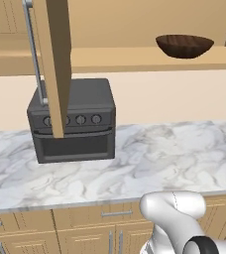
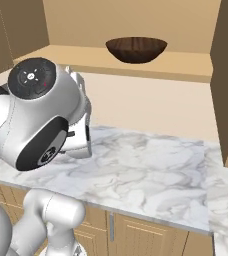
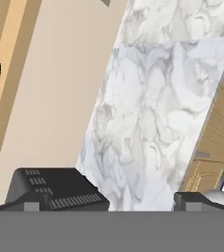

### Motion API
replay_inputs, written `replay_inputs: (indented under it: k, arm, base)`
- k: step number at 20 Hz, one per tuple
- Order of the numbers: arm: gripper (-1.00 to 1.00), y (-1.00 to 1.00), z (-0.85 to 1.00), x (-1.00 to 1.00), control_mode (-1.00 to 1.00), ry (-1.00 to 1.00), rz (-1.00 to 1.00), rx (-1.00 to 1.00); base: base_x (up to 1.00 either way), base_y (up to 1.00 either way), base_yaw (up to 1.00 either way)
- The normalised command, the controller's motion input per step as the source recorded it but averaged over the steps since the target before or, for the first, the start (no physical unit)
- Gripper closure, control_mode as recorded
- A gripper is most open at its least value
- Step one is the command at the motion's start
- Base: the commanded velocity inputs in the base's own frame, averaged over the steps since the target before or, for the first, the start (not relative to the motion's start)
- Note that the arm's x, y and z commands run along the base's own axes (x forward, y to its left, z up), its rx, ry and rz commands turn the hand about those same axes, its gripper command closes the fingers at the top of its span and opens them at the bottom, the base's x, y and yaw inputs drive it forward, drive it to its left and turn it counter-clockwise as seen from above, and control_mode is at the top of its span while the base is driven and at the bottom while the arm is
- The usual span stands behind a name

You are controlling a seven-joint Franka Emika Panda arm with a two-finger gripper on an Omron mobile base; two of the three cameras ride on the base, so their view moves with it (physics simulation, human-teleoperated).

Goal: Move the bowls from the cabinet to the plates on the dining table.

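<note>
Open cabinet (image 1: pixel 135 57) overhead, door (image 1: pixel 55 59) swung out over the counter (image 1: pixel 149 163) — an easy snag for the elbow on the way up. Black oven (image 1: pixel 73 121) under that door, crowding the left. Wooden bowl (image 2: pixel 136 49) on the shelf, untouched. Gripper (image 3: pixel 104 199) wide, empty, well below — could nudge the bowl deeper.
</note>
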Motion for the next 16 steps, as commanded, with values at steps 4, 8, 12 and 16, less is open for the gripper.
replay_inputs:
  k: [4,8,12,16]
  arm:
    - [-1.00,0.00,0.29,0.25,-1.00,0.05,0.00,0.00]
    - [-1.00,0.00,0.33,0.26,-1.00,0.05,0.00,0.00]
    - [-1.00,-0.03,0.36,0.26,-1.00,0.00,0.00,0.00]
    - [-1.00,-0.04,0.30,0.21,-1.00,-0.02,0.01,0.00]
  base:
    - [0.00,0.00,0.00]
    - [0.00,0.00,0.00]
    - [0.00,0.00,0.00]
    - [0.00,0.00,0.00]
